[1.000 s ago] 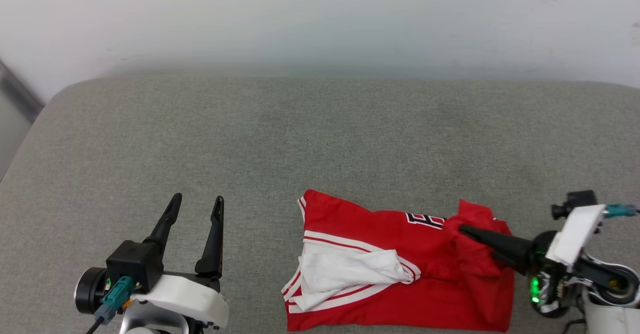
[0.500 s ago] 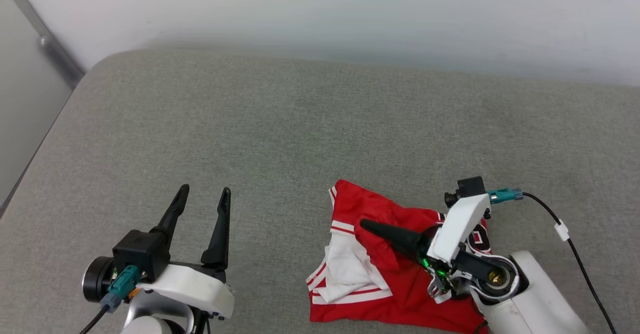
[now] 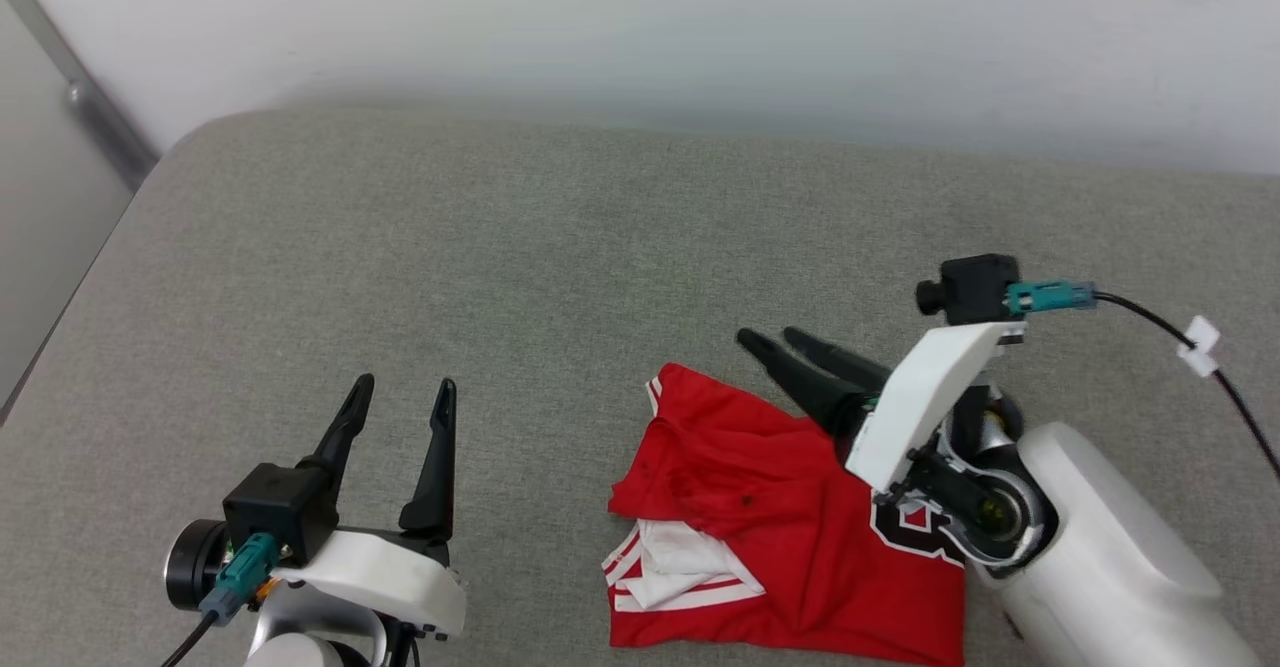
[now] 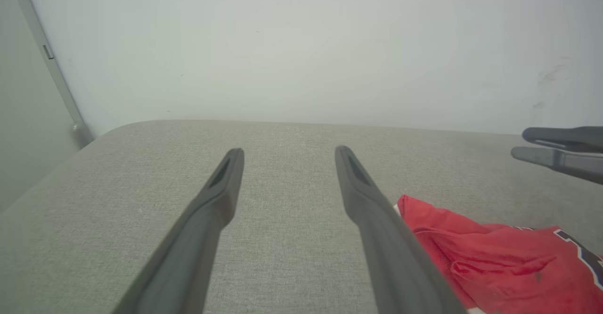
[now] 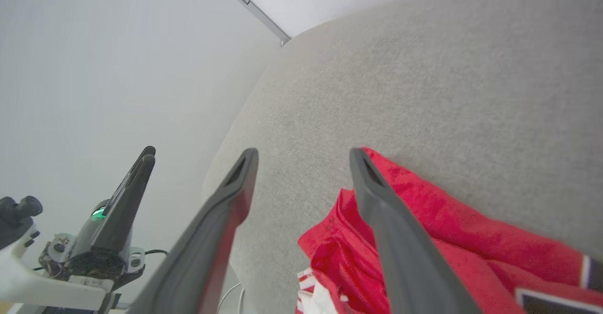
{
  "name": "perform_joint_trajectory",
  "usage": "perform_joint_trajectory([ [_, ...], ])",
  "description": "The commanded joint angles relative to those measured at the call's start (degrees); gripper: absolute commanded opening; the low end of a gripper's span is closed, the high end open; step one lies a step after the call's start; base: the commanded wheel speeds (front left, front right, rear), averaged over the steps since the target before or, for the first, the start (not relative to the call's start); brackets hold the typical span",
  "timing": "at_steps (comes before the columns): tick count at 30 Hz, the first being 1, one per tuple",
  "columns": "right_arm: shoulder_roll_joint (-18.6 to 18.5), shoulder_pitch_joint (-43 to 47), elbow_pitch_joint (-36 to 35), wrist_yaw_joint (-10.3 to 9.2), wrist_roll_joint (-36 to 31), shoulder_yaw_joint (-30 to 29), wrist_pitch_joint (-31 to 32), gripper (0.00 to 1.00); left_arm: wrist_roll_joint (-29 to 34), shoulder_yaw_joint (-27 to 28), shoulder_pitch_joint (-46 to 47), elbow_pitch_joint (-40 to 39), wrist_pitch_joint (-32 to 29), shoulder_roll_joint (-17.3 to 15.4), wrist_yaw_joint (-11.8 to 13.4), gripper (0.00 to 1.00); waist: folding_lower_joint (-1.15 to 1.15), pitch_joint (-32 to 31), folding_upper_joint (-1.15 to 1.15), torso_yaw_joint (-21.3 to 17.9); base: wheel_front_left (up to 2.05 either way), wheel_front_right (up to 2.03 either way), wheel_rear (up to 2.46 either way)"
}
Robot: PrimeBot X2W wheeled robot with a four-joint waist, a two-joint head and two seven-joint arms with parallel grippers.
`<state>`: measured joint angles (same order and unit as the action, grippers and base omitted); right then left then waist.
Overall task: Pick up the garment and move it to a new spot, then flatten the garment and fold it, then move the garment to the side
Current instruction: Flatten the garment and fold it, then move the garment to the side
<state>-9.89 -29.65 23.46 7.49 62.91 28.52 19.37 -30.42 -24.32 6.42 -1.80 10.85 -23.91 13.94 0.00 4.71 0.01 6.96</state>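
Garment (image 3: 790,517) lay rumpled on the grey cushion (image 3: 500,247), right end effector (image 3: 768,335) poised fingers-apart over its far edge, having just folded the cloth over and let go, left end effector (image 3: 405,384) idle, likewise spread.

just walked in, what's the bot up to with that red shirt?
The garment lies crumpled, partly folded over itself, on the grey cushion in front of the robot. The right gripper hovers open over its far edge, holding nothing. The left gripper is open off to the left, clear of the cloth.
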Motion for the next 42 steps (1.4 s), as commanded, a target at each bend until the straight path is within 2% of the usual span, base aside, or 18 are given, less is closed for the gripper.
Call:
perform_joint_trajectory([
  [1, -1.5, -0.5, -0.6, 0.00, -3.2, 0.4, -2.6, 1.00, -0.1, 0.1, -0.1, 0.1, 0.5, 0.1, 0.3, 1.00, 0.00, -0.3, -0.01, -0.5, 0.00, 0.00, 0.00],
  [4, -6.1, -0.5, -0.9, 0.00, -15.5, 0.3, -10.1, 1.00, -0.3, 0.5, -0.9, 0.3, 0.8, 0.1, 0.8, 1.00, 0.00, -0.8, -0.01, -1.6, 0.00, 0.00, 0.00],
  [8, -8.8, 3.6, -0.5, 0.00, -28.7, -6.2, -16.6, 1.00, -0.8, 1.4, -1.9, 0.9, 1.4, 0.0, 1.4, 1.00, 0.00, -1.9, -0.01, -3.2, 0.00, 0.00, 0.00],
  [11, -8.9, 7.3, -2.8, -0.01, -36.1, -13.4, -19.5, 1.00, -1.0, 2.0, -2.7, 1.2, 1.9, -0.2, 1.7, 1.00, 0.00, -2.5, -0.01, -4.2, 0.00, 0.00, 0.00],
  [16, -5.9, 15.7, -10.5, 0.00, -43.2, -23.5, -22.1, 1.00, -0.4, 2.3, -3.9, 1.7, 2.5, -0.5, 2.4, 1.00, 0.00, -3.5, -0.01, -5.7, 0.00, 0.00, 0.00],
  [23, -0.1, 28.3, -23.2, -0.01, -48.2, -28.5, -20.7, 1.00, 0.6, 1.8, -5.3, 3.1, 2.9, -1.0, 2.9, 1.00, 0.00, -5.1, -0.01, -6.5, 0.00, 0.00, 0.00],
  [29, 3.5, 35.4, -30.0, -0.01, -50.0, -29.9, -18.6, 1.00, 1.1, 1.0, -5.5, 3.8, 2.9, -1.1, 2.7, 1.00, 0.00, -5.4, -0.01, -6.8, 0.00, 0.00, 0.00],
  [36, 5.1, 37.5, -35.0, 0.00, -51.5, -30.4, -16.0, 1.00, 0.3, 1.3, -4.8, 4.3, 3.1, -1.1, 2.5, 1.00, 0.00, -5.2, -0.01, -7.5, 0.00, 0.00, 0.00],
  [42, 5.5, 36.2, -33.7, -0.01, -48.6, -34.2, -11.6, 1.00, -0.1, 2.1, -4.7, 4.1, 3.3, -0.9, 3.2, 1.00, 0.00, -4.9, -0.01, -8.2, 0.00, 0.00, 0.00],
])
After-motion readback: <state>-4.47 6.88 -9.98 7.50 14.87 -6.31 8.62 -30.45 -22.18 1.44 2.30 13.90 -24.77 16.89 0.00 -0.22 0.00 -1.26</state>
